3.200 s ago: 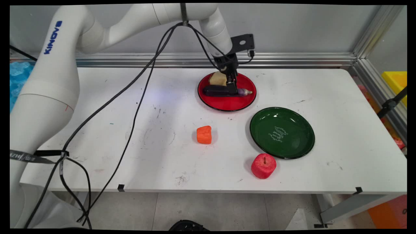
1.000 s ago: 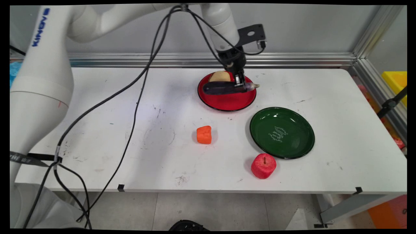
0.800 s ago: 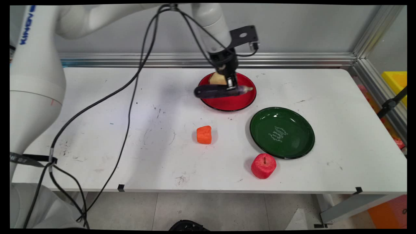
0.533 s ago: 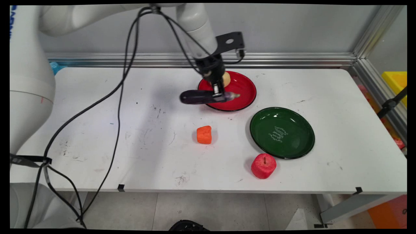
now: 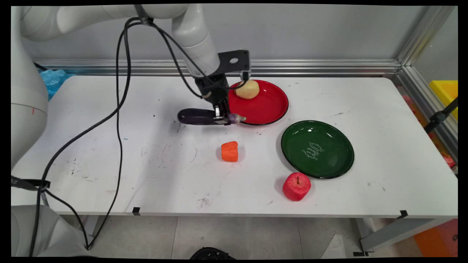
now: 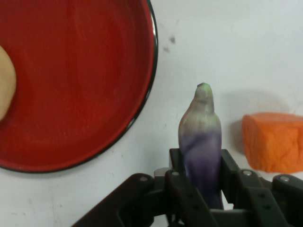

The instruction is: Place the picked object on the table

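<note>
Clamped in the gripper [image 5: 221,117] is a purple eggplant [image 5: 199,117], held level above the table [image 5: 109,146] just left of the red plate [image 5: 268,109], which holds a yellowish potato [image 5: 247,89]. Nearer lie an orange chunk [image 5: 229,151], an empty green plate [image 5: 317,149] and a red apple [image 5: 296,186]. Reaching in from the upper left, the arm points the gripper downward.

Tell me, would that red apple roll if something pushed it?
Probably little: the red apple looks blocky, sitting flat on the table, so it would likely slide. It looks like a light toy, so a push might nudge it toward the green plate beside it.
</note>
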{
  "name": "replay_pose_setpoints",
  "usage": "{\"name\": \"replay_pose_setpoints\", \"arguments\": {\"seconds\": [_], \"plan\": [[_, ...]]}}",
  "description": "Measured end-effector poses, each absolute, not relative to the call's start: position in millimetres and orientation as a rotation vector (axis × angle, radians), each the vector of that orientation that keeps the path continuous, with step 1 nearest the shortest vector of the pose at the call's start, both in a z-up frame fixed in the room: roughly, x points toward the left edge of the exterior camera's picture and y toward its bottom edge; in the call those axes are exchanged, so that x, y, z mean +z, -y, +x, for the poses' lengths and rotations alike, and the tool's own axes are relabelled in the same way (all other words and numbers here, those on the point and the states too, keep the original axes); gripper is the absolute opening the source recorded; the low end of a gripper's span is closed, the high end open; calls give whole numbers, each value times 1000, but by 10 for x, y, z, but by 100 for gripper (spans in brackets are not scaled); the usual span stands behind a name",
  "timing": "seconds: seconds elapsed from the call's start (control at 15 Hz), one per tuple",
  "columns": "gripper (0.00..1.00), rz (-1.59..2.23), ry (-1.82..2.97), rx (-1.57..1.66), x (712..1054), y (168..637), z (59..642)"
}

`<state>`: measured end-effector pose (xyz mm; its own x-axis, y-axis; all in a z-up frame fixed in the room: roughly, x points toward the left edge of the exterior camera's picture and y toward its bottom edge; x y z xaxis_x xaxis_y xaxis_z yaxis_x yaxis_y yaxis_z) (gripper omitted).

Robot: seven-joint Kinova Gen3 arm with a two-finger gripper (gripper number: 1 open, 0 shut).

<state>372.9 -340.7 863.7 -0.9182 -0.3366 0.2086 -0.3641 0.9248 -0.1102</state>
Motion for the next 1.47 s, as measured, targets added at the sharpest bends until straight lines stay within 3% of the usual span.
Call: {"name": "replay_pose_setpoints", "arguments": {"seconds": [1.47], "plan": [[0,485,2834,194,8013,3460,3744]]}}
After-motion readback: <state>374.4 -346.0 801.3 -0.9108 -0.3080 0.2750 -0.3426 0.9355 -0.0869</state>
